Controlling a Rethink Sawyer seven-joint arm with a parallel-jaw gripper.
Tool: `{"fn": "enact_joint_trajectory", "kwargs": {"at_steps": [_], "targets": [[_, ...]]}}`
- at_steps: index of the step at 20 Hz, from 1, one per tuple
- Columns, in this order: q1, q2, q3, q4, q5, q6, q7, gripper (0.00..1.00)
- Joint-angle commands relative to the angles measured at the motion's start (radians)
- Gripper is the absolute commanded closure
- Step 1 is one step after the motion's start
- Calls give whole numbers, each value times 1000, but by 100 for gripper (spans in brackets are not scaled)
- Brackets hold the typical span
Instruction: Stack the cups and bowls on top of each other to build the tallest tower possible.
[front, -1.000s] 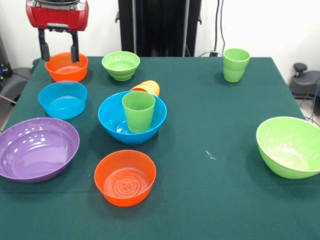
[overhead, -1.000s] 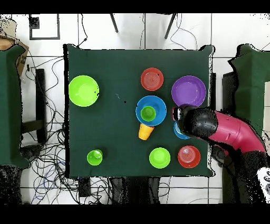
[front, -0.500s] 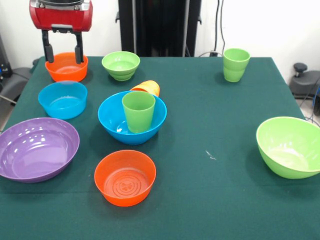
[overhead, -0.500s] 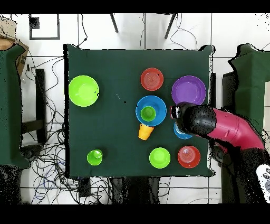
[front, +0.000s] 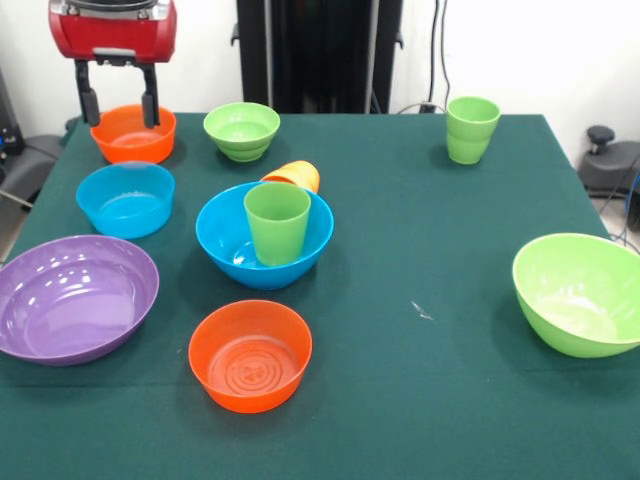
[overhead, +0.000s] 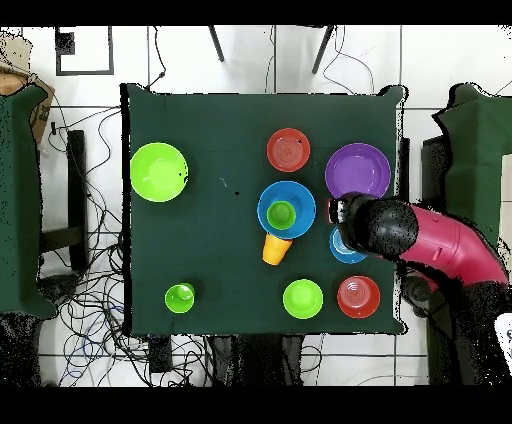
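Observation:
My gripper (front: 118, 107) hangs open and holds nothing, above the gap between the purple bowl and the light blue bowl. In the overhead view the arm's head (overhead: 378, 227) covers part of the light blue bowl (overhead: 342, 251). A green cup (front: 277, 222) stands upright inside the blue bowl (front: 225, 240) in the middle of the table. Just behind that bowl an orange cup (front: 293, 176) lies on its side. A green cup (front: 472, 129) stands at the far right, seemingly nested in a second one. The light blue bowl (front: 125, 199), purple bowl (front: 72, 297), near orange bowl (front: 250, 355), small lime bowl (front: 241, 130) and large lime bowl (front: 580, 293) each sit alone.
The green cloth table (front: 430, 390) ends close to the purple bowl on the left and the large lime bowl on the right. Cables and chairs (overhead: 60, 240) lie on the floor around the table.
In the front view the open gripper slid a little left from half a second ago, back near its earlier spot. No cup or bowl moved.

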Motion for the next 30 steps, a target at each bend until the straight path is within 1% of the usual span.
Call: {"fn": "enact_joint_trajectory", "kwargs": {"at_steps": [1,8,14,21,25,30], "targets": [[-7,30,93,-7,1,35,-27,0],[-13,40,99,-19,-7,31,-6,0],[-5,47,91,-33,-11,31,9,0],[5,60,81,-47,-7,19,37,0],[2,55,76,-34,-2,5,52,0],[8,62,74,-48,4,0,67,0]]}}
